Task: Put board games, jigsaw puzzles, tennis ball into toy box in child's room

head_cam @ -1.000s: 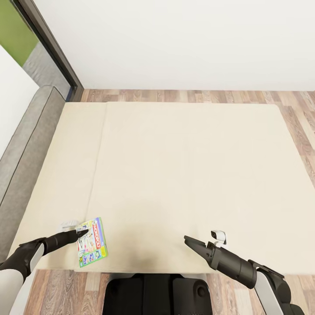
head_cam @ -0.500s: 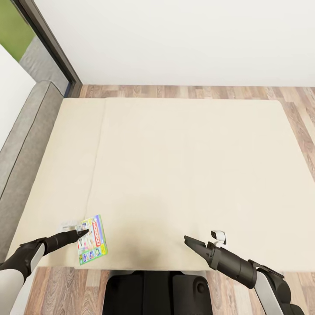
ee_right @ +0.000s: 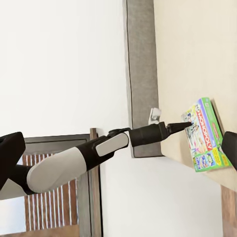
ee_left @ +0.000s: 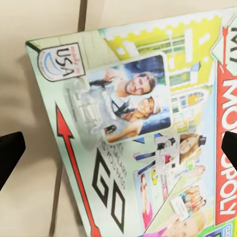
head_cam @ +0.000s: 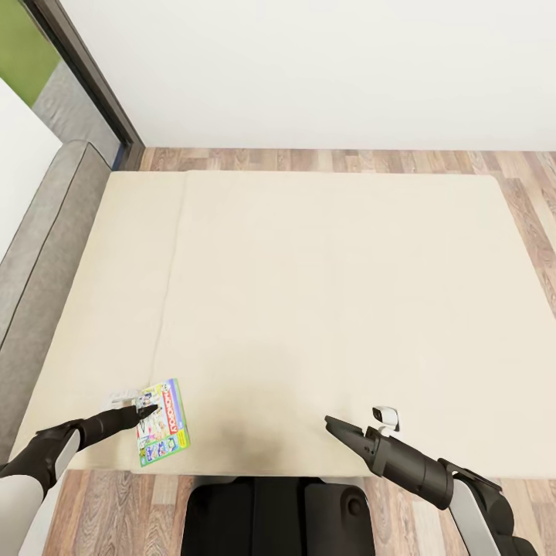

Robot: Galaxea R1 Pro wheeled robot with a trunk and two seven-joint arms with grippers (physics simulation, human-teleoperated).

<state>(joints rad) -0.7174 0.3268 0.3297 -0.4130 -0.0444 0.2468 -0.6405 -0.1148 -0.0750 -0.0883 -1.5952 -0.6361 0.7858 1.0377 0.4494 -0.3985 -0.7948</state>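
A Monopoly board game (head_cam: 162, 423) with a green edge lies flat on the cream bed (head_cam: 324, 293), near its front left corner. My left gripper (head_cam: 148, 409) hovers at the box's near-left edge. In the left wrist view this gripper (ee_left: 118, 148) is open, its black fingertips (ee_left: 10, 154) wide apart over the printed lid (ee_left: 148, 138). My right gripper (head_cam: 332, 423) hangs open and empty over the bed's front edge, well to the right of the box. The right wrist view looks across at the left gripper (ee_right: 185, 125) hovering over the box (ee_right: 205, 136).
A grey padded headboard (head_cam: 38, 255) runs along the bed's left side. A dark door frame (head_cam: 85, 77) stands at the back left against a white wall. Wood-plank floor (head_cam: 347, 160) shows behind and in front of the bed. My dark base (head_cam: 278, 517) sits at the front edge.
The whole picture shifted slightly, so the camera moved; the bed sits a little higher in frame. Both arms and the Monopoly box keep their places relative to each other.
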